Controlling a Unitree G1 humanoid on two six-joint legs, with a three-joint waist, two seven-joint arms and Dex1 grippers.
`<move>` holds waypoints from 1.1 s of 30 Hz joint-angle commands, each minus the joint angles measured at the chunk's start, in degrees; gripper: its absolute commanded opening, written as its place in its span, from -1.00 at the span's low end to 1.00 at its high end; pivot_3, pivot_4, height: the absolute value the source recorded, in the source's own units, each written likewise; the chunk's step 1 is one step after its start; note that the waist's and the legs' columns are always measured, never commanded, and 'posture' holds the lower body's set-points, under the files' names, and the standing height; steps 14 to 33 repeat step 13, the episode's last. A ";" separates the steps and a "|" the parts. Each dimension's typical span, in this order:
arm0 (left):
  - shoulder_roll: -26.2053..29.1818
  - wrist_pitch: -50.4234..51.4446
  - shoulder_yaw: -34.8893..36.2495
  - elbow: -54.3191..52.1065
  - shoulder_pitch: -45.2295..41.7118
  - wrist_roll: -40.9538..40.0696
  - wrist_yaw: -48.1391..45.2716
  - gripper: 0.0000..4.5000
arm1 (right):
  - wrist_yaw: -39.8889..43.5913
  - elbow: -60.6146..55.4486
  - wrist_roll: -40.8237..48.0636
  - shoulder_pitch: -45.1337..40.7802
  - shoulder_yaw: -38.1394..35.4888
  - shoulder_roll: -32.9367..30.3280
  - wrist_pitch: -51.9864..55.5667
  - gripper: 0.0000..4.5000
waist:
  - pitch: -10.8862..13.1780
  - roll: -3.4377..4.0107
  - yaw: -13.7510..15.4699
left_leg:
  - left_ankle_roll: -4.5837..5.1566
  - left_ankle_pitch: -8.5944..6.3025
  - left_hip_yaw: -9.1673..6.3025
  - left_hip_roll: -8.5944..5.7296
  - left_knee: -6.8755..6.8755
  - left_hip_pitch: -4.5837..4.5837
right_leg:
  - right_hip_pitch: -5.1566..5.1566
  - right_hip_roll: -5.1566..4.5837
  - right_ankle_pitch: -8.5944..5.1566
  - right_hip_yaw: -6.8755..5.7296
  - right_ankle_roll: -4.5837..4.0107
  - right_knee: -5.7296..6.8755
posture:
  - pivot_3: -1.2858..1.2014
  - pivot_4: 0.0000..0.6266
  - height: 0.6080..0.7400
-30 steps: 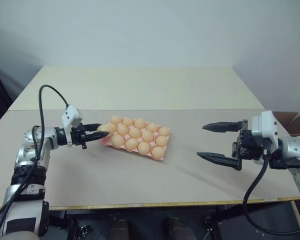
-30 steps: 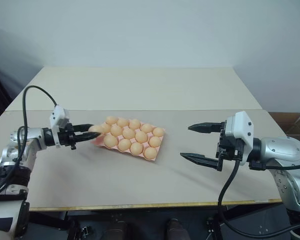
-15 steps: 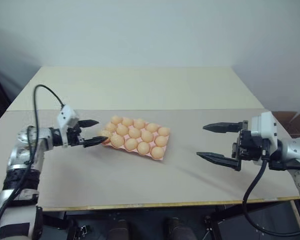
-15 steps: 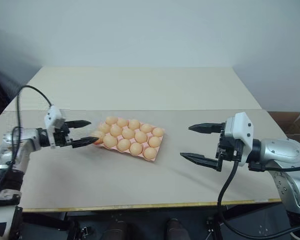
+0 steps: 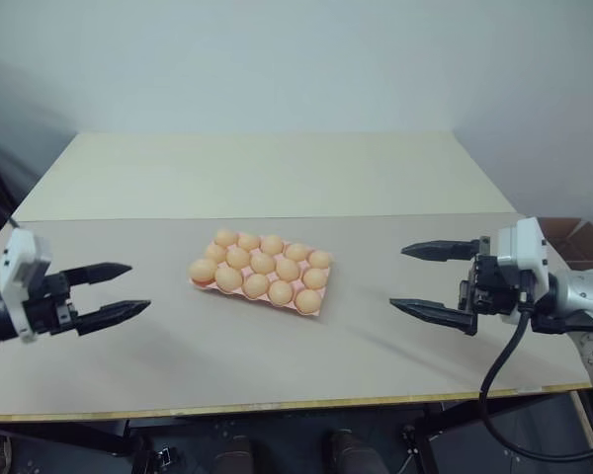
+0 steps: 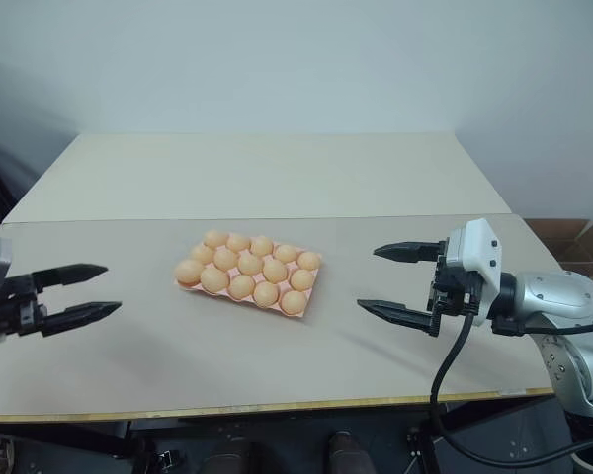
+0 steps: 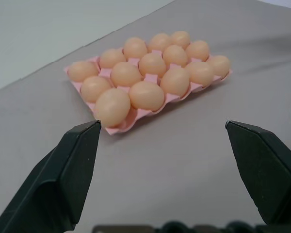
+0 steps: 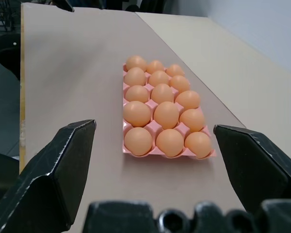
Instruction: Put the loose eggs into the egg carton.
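15 eggs (image 5: 263, 264) sit in a pink egg carton (image 5: 306, 311) near the middle of a beige table (image 5: 277, 178), arranged as 3 rows of 5, with every cup that can be seen holding an egg. The eggs are smooth, tan-orange and all alike. The carton lies flat and slightly askew to the table's front edge.

The left gripper (image 5: 119, 290) hangs above the table well to the carton's left, its 2 black fingers spread wide with nothing between them. The right gripper (image 5: 417, 278) hangs well to the carton's right (about as far off as the left one), its 2 fingers also spread wide and holding nothing. Both grippers point inward toward the carton, and neither touches it or any egg.

From the left wrist camera, the carton (image 7: 116, 130) lies ahead between that gripper's parted fingers (image 7: 70, 167). A cardboard box (image 5: 578, 240) stands beyond the table's right edge.
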 commanded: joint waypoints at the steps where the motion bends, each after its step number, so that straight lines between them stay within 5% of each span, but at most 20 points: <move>1: -0.86 1.31 4.87 -6.21 4.09 -2.47 1.22 0.99 | 0.62 -0.95 0.70 -0.15 -1.64 -0.41 -0.98 1.00 | 0.00 0.00 0.27 | 0.00 0.00 0.00 -0.01 0.00 0.01 | 0.01 -0.02 0.00 0.00 0.00 0.00 | 0.03 -0.52 1.00; 10: -2.81 3.81 7.69 -11.94 6.30 -8.24 5.03 0.99 | 2.10 0.25 0.60 0.52 -2.14 -0.93 -0.95 1.00 | 0.00 0.00 0.73 | -0.01 0.00 0.01 -0.01 0.00 0.01 | -0.02 0.00 0.00 0.00 -0.01 -0.02 | 0.03 -0.52 1.00; 33: -2.77 4.09 7.47 -12.04 6.71 -8.42 5.87 0.99 | 2.69 1.14 0.34 -0.36 -1.83 -1.14 -1.00 1.00 | 0.00 0.00 0.64 | -0.01 -0.01 0.04 -0.01 0.00 0.00 | -0.02 0.00 0.00 0.02 -0.01 -0.03 | 0.03 -0.52 1.00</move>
